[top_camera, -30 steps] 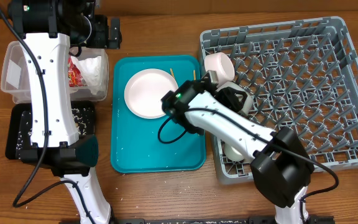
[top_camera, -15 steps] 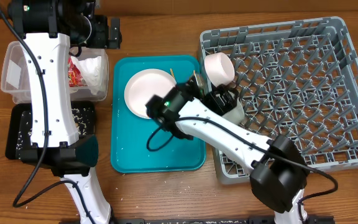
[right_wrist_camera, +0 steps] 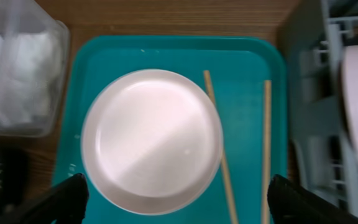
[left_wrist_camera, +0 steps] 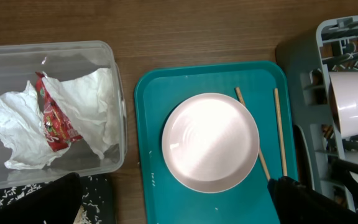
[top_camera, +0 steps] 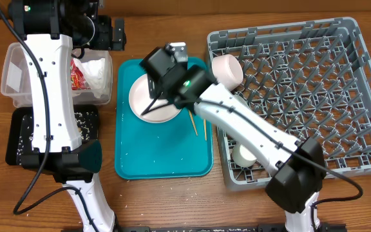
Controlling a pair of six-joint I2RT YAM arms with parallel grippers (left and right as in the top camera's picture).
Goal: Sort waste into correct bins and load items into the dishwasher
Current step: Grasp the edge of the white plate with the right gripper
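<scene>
right hand (right_wrist_camera: pixel 176 204) above pink plate (right_wrist_camera: pixel 151 140)

A brown wooden table (top_camera: pixel 172 200) with visible grain carries four things directly on its top. Near the middle lies a teal tray (top_camera: pixel 163 158). At 3 o'clock sits the grey dish rack (top_camera: pixel 327 84) – the largest piece, its left edge close against the tray. At 10 o'clock stands the clear plastic tub (top_camera: pixel 15 77), and just below it, at 8 o'clock, the black tray (top_camera: pixel 18 138).
</scene>
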